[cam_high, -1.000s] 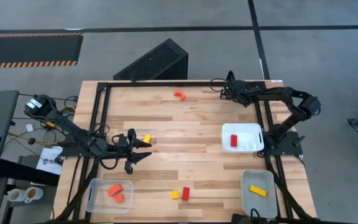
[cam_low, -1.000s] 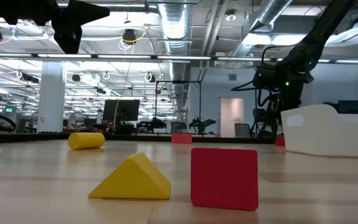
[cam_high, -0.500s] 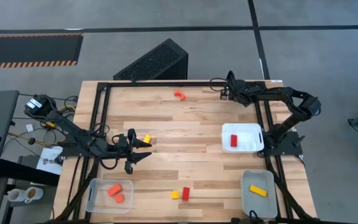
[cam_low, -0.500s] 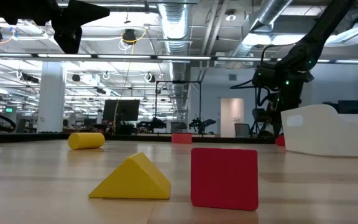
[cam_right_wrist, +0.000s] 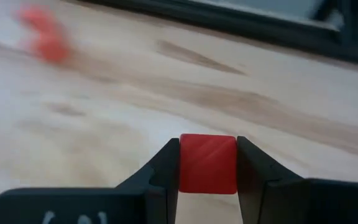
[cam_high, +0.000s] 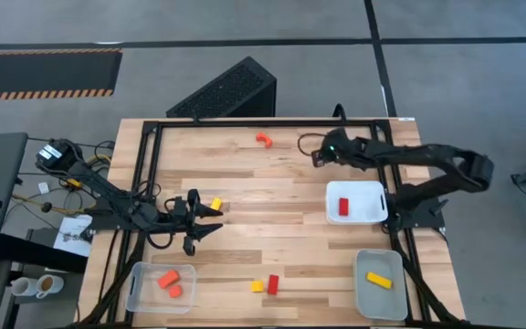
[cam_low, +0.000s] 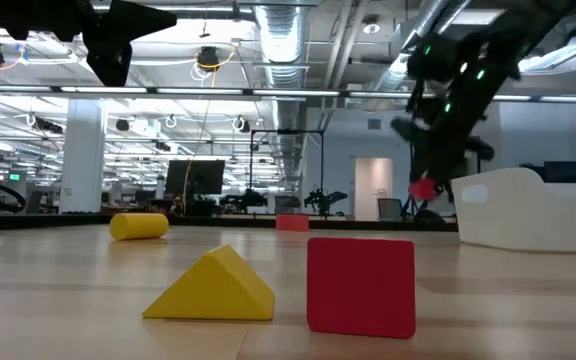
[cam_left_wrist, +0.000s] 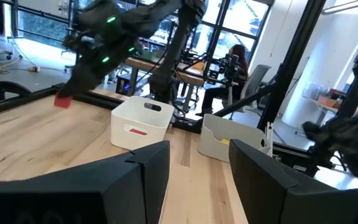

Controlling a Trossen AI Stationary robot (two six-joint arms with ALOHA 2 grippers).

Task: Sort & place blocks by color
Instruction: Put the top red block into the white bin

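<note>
My right gripper (cam_high: pixel 319 157) hovers over the far right part of the table, shut on a small red block (cam_right_wrist: pixel 207 163), also seen as a red block (cam_low: pixel 423 188) in the air in the low view. My left gripper (cam_high: pixel 212 219) waits open at the table's left, beside a yellow cylinder block (cam_high: pixel 215 204) lying on the wood. An orange arch (cam_high: pixel 263 139) lies near the far edge. A yellow wedge (cam_low: pixel 211 287) and a red cube (cam_low: pixel 361 286) rest on their flat faces near the near edge. My right gripper pinches the red block by two opposite side faces (cam_right_wrist: pixel 185 165), one finger on each. The block sits between the free ends of the fingers (cam_right_wrist: pixel 161 171). It is lifted clear of the table, as the low view shows.
A white tray (cam_high: pixel 370 194) at the right holds one red block (cam_high: pixel 343 206). A grey tray (cam_high: pixel 365 262) at the near right holds a yellow block (cam_high: pixel 379 280). A clear tray (cam_high: pixel 137 273) at the near left holds orange blocks (cam_high: pixel 168 280). A black frame (cam_high: pixel 245 122) rims the table.
My right gripper has swung from the table's far right corner toward the left and a little toward the near edge, and has risen. The red block has come up off the table with it and now hangs in the air.
</note>
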